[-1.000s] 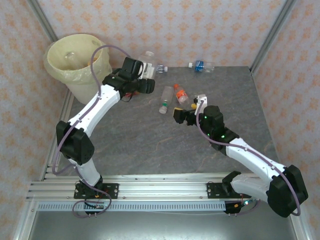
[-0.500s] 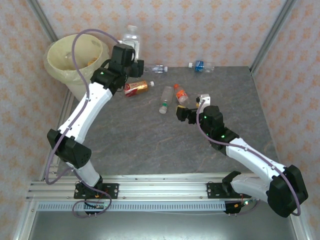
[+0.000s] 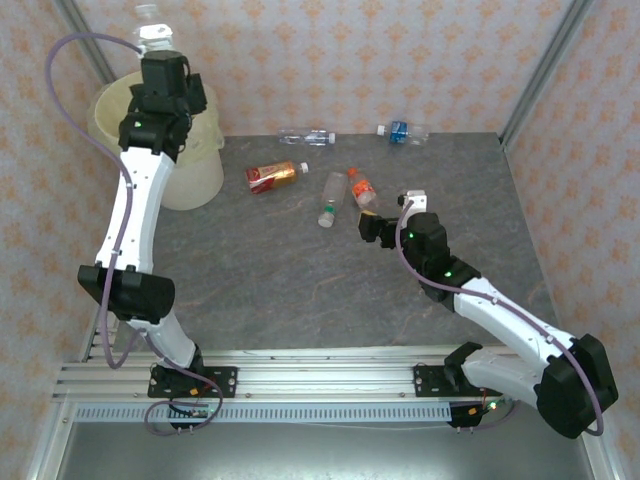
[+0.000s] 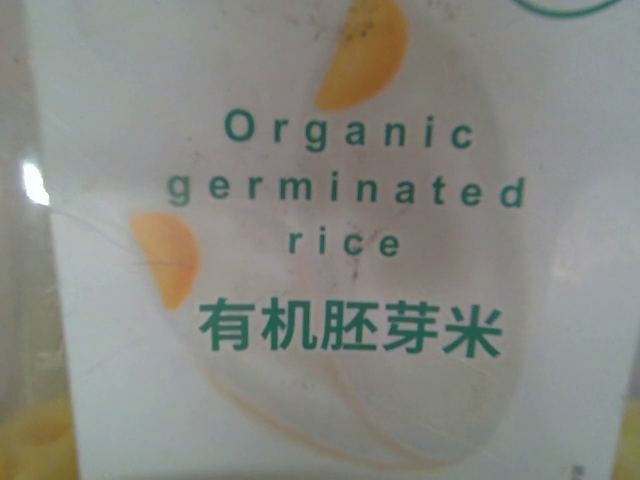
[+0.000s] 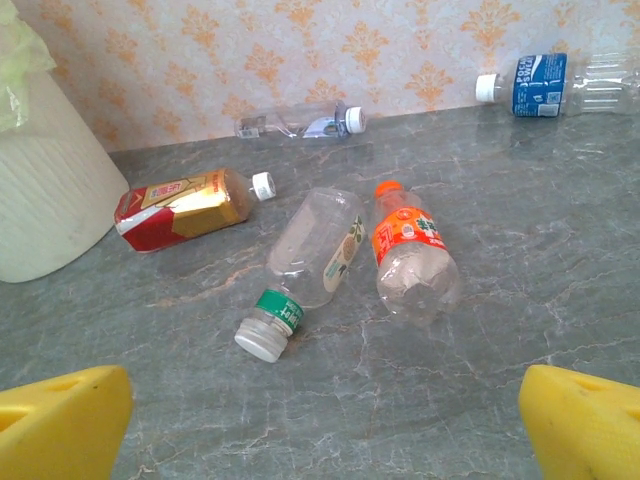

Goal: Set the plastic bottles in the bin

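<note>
**Bin** (image 3: pixel 195 175): cream, with a yellow bag liner. It stands on the table (image 3: pixel 300 290) at 10 o'clock from the table's centre.

**Left end effector** (image 3: pixel 155 48): raised over the bin's far rim and clamped on the white-label bottle (image 4: pixel 300 250), white cap uppermost. The label reads "Organic germinated rice" in green.

**Right end effector** (image 5: pixel 320 430): raised well above the table, about 1 o'clock from centre. The jaws are spread wide and the yellow pads (image 5: pixel 60 420) have nothing between them. It faces the lying bottles.

**Bottles lying on the table:**
- Red-label bottle (image 5: pixel 185 205): at 11 o'clock, near the bin but apart from it, white cap.
- Green-band bottle (image 5: pixel 305 250): at 12 o'clock near centre. It is clear, with its white cap towards the arms.
- Orange-label bottle (image 5: pixel 410 250): just beside the green-band bottle at its 3 o'clock, orange cap pointing away from the arms.
- Clear bottle (image 5: pixel 300 122): at 12 o'clock, at the far wall.
- Blue-label bottle (image 5: pixel 545 85): at 1 o'clock, at the far wall, white cap.
</note>
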Controlling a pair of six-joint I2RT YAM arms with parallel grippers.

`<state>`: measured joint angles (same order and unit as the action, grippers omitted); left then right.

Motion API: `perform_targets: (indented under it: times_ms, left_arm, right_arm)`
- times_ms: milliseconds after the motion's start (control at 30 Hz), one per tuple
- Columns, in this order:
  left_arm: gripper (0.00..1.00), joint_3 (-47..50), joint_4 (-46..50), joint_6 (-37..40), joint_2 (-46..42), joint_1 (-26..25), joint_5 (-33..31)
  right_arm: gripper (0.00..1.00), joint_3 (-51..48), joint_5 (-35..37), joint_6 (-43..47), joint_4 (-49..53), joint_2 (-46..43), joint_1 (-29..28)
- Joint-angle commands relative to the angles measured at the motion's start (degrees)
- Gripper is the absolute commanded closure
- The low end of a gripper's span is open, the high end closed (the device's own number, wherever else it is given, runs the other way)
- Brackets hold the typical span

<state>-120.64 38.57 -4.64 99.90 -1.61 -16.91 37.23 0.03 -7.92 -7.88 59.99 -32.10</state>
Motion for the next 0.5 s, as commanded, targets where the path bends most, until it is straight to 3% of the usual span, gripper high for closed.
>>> perform_targets:
  times_ms: [0, 133, 300, 467]
  left_arm:
    - [0.38, -2.6, 5.0, -1.2, 2.5, 2.9, 3.8]
    - [0.37, -6.6, 9.4, 1.3, 5.7, 7.0, 11.2]
    - [0.35, -10.5, 13.6, 10.3, 9.1, 10.4, 22.1]
    - [0.35, -18.9, 19.1, 10.4, 15.7, 13.5, 27.6]
  right_arm:
    - [0.01, 1.0, 1.6, -0.8, 1.1, -0.8, -0.2]
    - [0.01, 1.3, 1.7, -0.6, 1.6, -0.5, -0.2]
    - [0.01, 1.7, 1.8, 0.2, 2.5, -0.1, -0.2]
    - [0.01, 2.6, 1.2, 0.1, 2.5, 1.3, -0.1]
